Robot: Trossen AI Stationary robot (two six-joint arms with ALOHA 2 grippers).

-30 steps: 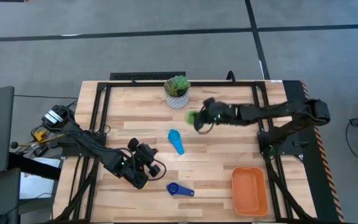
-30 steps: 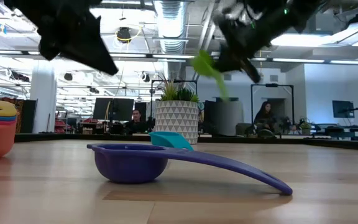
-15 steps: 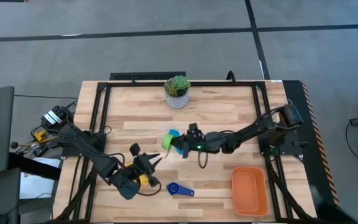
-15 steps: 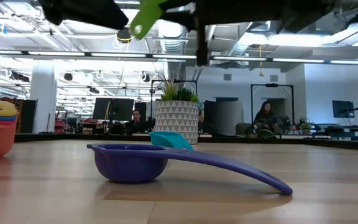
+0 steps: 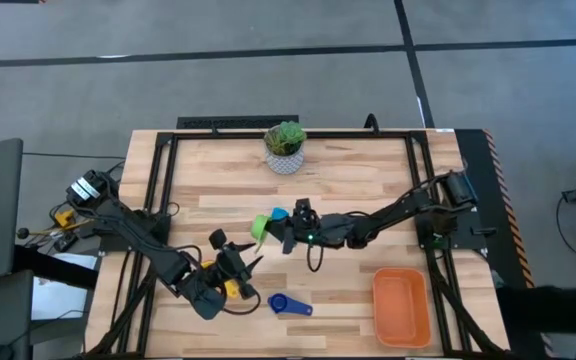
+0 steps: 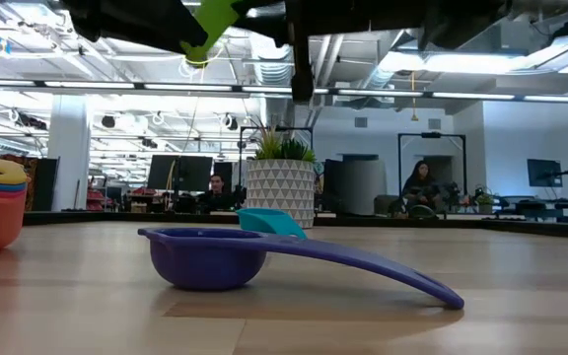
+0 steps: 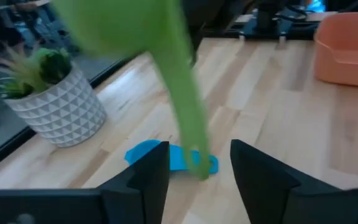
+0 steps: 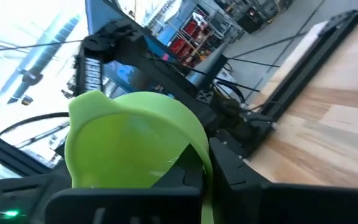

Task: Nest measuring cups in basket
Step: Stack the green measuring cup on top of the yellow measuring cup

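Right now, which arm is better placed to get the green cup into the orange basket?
The right. Its end effector already carries the green cup above mid-table, and the basket lies on that arm's side. The left end effector is near the table's front, farther from the basket.

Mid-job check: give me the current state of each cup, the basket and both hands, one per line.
Green cup: held in the air by the right hand.
Light blue cup: lying on the table.
Dark blue cup: lying on the table.
Basket: empty.
Left hand: open, over the table.
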